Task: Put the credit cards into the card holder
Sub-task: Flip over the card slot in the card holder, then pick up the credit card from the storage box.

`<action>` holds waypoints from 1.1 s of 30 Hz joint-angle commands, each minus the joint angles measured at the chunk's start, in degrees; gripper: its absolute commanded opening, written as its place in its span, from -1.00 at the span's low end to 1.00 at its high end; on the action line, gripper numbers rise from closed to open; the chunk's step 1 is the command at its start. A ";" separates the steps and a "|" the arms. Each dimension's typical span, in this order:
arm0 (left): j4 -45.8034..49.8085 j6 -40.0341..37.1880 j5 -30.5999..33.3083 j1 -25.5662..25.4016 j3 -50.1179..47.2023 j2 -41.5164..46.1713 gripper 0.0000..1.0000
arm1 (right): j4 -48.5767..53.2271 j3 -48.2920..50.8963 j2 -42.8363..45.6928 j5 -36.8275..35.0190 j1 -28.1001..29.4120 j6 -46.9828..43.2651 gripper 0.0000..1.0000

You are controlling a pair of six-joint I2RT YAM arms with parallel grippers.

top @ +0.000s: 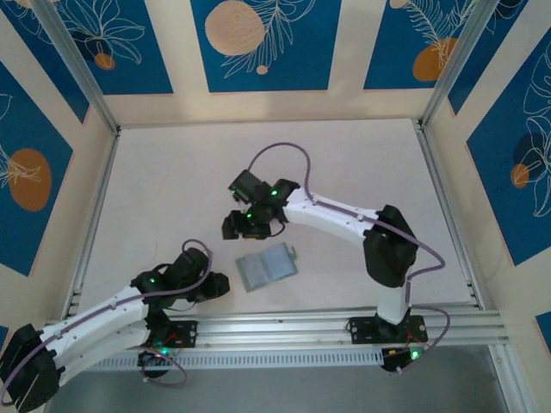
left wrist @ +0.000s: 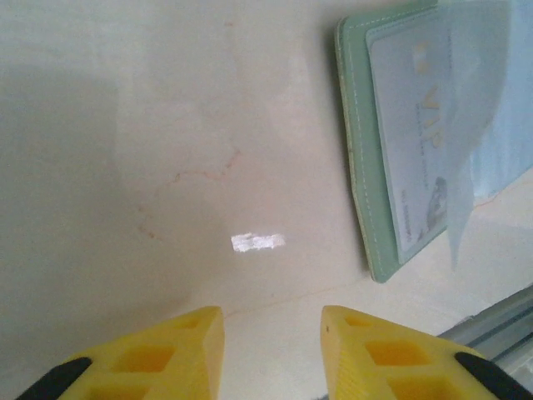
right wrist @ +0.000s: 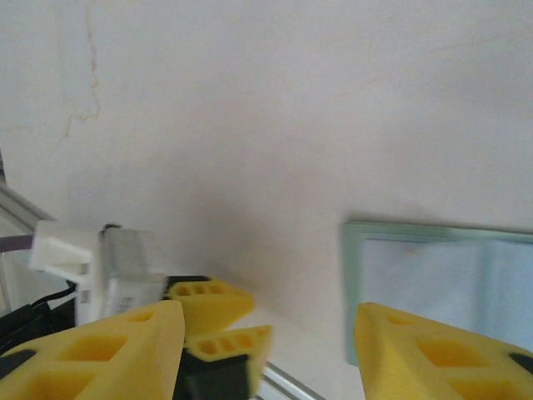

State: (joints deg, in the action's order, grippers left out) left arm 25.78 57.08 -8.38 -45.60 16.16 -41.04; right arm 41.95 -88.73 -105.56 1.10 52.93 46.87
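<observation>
Sage-green fold-over card holder (left wrist: pixel 358 167) lay at 2 o'clock of the yellow-fingered left gripper (left wrist: pixel 271 321); it and the right gripper (right wrist: pixel 268 315), both parted and empty, required straight lift-off without nudging.

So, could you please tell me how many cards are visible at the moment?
1: a pale card lying in the open green wallet; others may be tucked out of sight beneath it.

Left arm (top: pixel 95 323) and right arm (top: pixel 331 215): white link shells, black joint housings. A lavender cable (top: pixel 280 148) loops along each. Green LEDs (top: pixel 275 193) lit at joints. Left tool (left wrist: pixel 272 321) and right tool (right wrist: pixel 268 315): yellow fingers (left wrist: pixel 179 350) with square recessed pockets, black bases.
</observation>
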 commanded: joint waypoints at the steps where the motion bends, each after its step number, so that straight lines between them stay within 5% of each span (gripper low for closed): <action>1: 5.07 -5.15 2.08 -0.62 6.95 -1.45 -0.22 | 5.93 3.68 6.87 -3.57 -7.13 -2.73 0.12; 8: 0.83 -11.22 -0.23 -0.54 18.79 -16.60 -0.13 | 4.10 8.32 11.12 -1.55 -23.25 -10.28 0.08; 16: -1.08 -16.44 -5.83 3.35 41.23 -38.57 -0.06 | 0.26 2.92 0.13 8.41 -34.61 -17.32 0.06; 23: -5.78 -14.19 -15.10 10.34 52.52 -53.53 -0.24 | -2.41 -1.89 -8.05 17.21 -36.66 -20.17 -0.08; 33: -7.74 -14.01 -18.66 13.11 60.39 -64.66 -0.31 | -7.37 -1.37 -10.99 27.46 -38.18 -19.47 -0.19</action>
State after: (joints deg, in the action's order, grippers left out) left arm 19.22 43.07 -23.79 -32.97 73.28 -104.20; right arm 36.32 -89.38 -115.74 22.57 15.40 28.21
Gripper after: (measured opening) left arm 0.348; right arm 0.419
